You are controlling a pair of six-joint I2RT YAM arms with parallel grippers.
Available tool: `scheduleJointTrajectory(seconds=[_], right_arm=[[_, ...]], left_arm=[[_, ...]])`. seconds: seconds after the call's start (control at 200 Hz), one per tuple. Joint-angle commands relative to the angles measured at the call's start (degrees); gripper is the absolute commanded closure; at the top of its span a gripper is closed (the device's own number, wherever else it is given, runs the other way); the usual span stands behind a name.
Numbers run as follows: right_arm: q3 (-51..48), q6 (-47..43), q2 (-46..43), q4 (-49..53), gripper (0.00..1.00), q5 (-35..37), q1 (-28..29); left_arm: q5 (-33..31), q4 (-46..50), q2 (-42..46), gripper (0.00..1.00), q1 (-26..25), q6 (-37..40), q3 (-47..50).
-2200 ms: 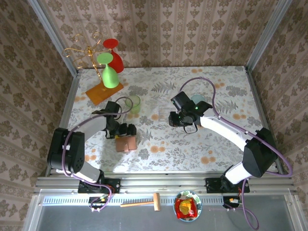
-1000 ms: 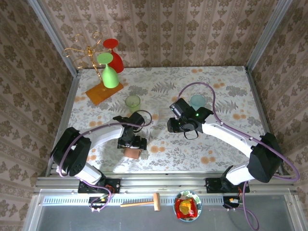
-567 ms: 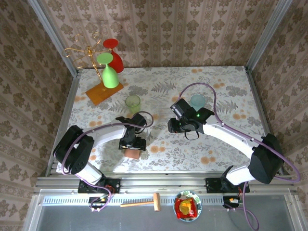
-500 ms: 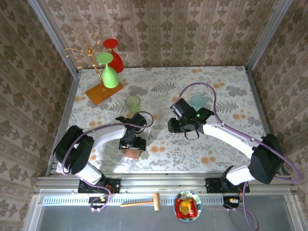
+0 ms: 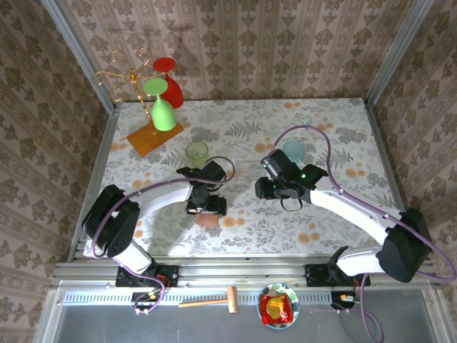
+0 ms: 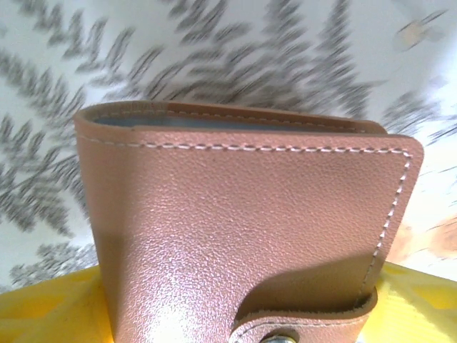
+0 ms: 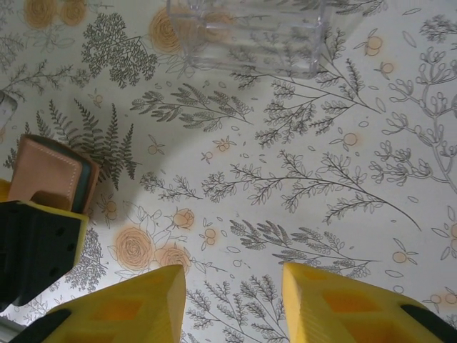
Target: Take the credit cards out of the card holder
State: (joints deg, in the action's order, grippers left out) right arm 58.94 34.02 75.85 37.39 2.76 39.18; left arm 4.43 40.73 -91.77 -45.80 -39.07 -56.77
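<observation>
Clamped on the closed card holder, the left tool has carried it rightward to the frame's lower centre, nearer the empty, parted right tool; seemingly no cards are out yet.

The card holder is tan-pink grained leather with white stitching and a grey-blue lining. The table is white, printed with grey ferns and orange flowers. The right fingers are yellow.

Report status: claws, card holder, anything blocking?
Left claw closed on card holder. Right claw open, empty, alongside. Card holder closed, strap across. Clear box apart, not blocking.
</observation>
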Motion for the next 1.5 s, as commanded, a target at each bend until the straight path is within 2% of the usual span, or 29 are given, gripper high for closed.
scheduleJointTrajectory(seconds=[0.0,0.365,0.64,0.975,1.295,1.495], right_arm=[[-2.2,-1.5,-2.9,0.0,0.57,1.2,-1.7],[-7.3,-4.0,-9.6,-0.3,0.56,-3.2,-8.8],[-9.3,-4.9,-11.2,-0.9,0.56,-4.9,-10.4],[-11.1,-3.1,-12.0,-2.2,0.56,-7.1,-10.4],[-11.1,-0.7,-12.1,-3.0,0.56,-10.0,-10.0],[-9.4,1.4,-9.3,-3.9,0.58,-9.9,-7.3]], left_arm=[[1.0,-1.4,-3.4,0.19,-1.5,-2.9,-4.2],[0.3,-1.7,-15.5,0.18,-5.9,-8.2,-17.4],[1.1,-1.4,-20.9,0.18,-8.0,-11.0,-22.5],[2.6,-3.9,-17.8,0.10,-8.2,-12.7,-19.9],[3.5,-7.4,-12.3,0.11,-7.9,-13.3,-14.9],[4.1,-9.6,-5.9,0.11,-5.8,-11.8,-10.4]])
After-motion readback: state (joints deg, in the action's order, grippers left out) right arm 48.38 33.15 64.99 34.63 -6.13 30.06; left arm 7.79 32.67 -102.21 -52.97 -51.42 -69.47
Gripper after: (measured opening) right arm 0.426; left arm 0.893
